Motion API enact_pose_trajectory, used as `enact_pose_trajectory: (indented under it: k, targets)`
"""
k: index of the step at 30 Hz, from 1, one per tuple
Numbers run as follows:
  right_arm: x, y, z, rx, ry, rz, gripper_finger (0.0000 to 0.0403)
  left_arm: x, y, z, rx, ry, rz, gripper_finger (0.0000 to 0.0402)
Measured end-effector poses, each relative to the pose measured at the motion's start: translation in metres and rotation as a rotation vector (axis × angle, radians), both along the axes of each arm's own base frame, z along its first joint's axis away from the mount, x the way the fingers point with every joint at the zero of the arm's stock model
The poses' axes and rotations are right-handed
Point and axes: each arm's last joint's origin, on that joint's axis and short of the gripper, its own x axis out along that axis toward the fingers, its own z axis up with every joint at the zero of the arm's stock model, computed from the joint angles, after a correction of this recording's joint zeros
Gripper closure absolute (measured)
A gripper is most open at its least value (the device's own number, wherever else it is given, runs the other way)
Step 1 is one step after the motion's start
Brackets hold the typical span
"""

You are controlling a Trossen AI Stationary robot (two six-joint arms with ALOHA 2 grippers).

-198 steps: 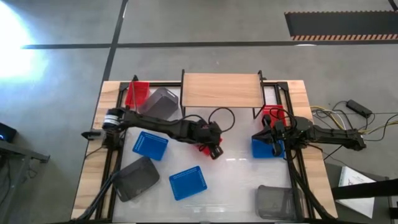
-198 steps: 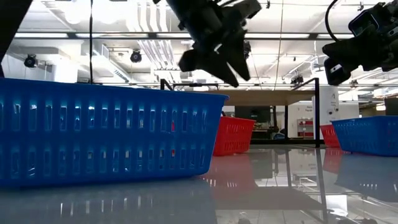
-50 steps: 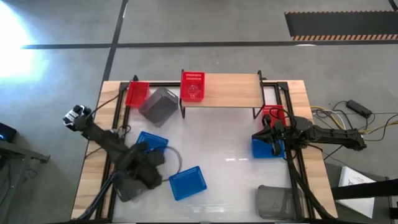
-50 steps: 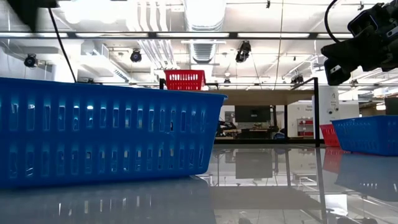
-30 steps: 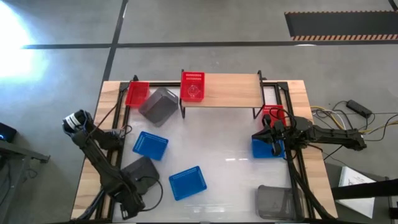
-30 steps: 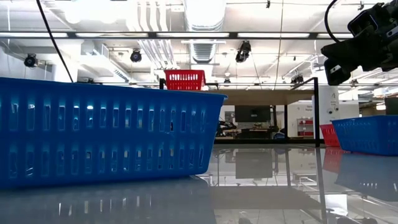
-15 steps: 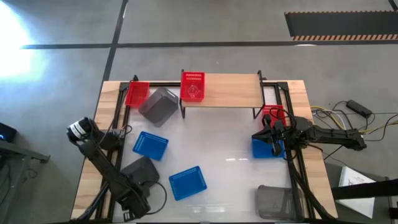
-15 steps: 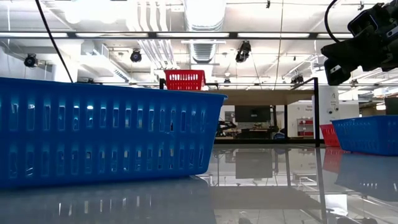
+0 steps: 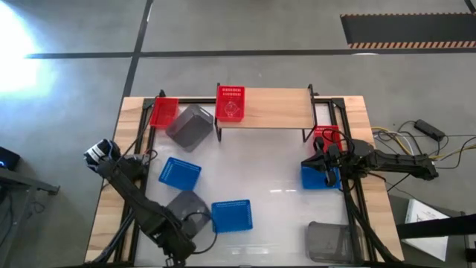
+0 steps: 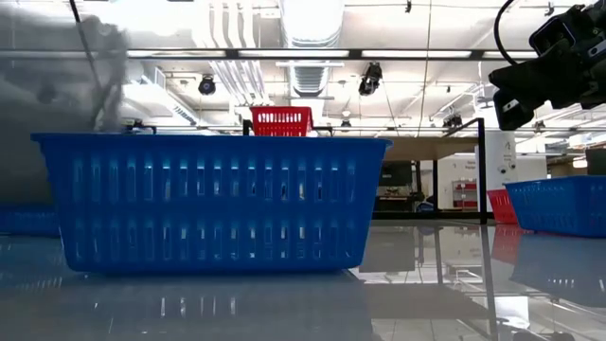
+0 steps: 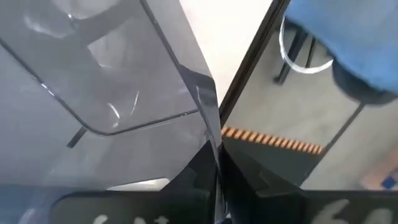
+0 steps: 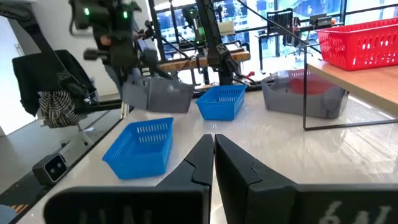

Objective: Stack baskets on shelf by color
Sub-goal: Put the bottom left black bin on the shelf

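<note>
the left gripper (image 9: 181,232) is clamped on a dark grey basket (image 9: 186,205), lifted at the table's near-left, just beside a blue basket (image 9: 231,216). swinging toward the shelf (image 9: 275,109) it may knock that one, or slip. the right gripper (image 9: 324,167), fingers together, waits over another blue basket (image 9: 312,179).

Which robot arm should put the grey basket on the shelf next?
Probably the left. Its gripper is already at a grey basket, lifted off the table. The right gripper waits over a blue basket.
</note>
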Motion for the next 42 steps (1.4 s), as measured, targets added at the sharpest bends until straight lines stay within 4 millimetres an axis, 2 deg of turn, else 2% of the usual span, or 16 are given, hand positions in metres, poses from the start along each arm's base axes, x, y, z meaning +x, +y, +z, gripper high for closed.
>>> enact_pose_trajectory:
  k: [4, 8, 10, 13, 18, 22, 25, 28, 34, 38, 42]
  targets:
    - [0.0, 0.0, 0.0, 0.0, 0.0, 0.0, 0.0394, 0.005, 0.012, 0.033, 0.078, -0.05, 0.025, 0.0401]
    - [0.0, 0.0, 0.0, 0.0, 0.0, 0.0, 0.0394, 0.016, 0.028, 0.06, 0.192, -0.206, 0.014, 0.0401]
    - [0.0, 0.0, 0.0, 0.0, 0.0, 0.0, 0.0394, 0.026, 0.039, 0.067, 0.272, -0.313, 0.013, 0.0401]
    - [0.0, 0.0, 0.0, 0.0, 0.0, 0.0, 0.0394, 0.048, 0.062, 0.068, 0.355, -0.411, 0.028, 0.0401]
    - [0.0, 0.0, 0.0, 0.0, 0.0, 0.0, 0.0394, 0.101, 0.107, 0.053, 0.43, -0.66, 0.059, 0.0401]
    - [0.0, 0.0, 0.0, 0.0, 0.0, 0.0, 0.0394, 0.139, 0.141, 0.038, 0.396, -0.873, 0.163, 0.0401]
    - [0.0, 0.0, 0.0, 0.0, 0.0, 0.0, 0.0394, 0.156, 0.158, 0.018, 0.37, -0.849, 0.184, 0.0401]
    - [0.0, 0.0, 0.0, 0.0, -0.001, 0.0, 0.0394, 0.168, 0.163, -0.009, 0.342, -0.756, 0.18, 0.0401]
    - [0.0, 0.0, 0.0, 0.0, -0.001, 0.0, 0.0394, 0.191, 0.155, -0.053, 0.294, -0.595, 0.149, 0.0401]
    - [0.0, 0.0, 0.0, 0.0, 0.0, 0.0, 0.0394, 0.202, 0.156, -0.069, 0.278, -0.561, 0.167, 0.0401]
    - [0.0, 0.0, 0.0, 0.0, 0.0, 0.0, 0.0394, 0.205, 0.16, -0.076, 0.272, -0.543, 0.168, 0.0384]
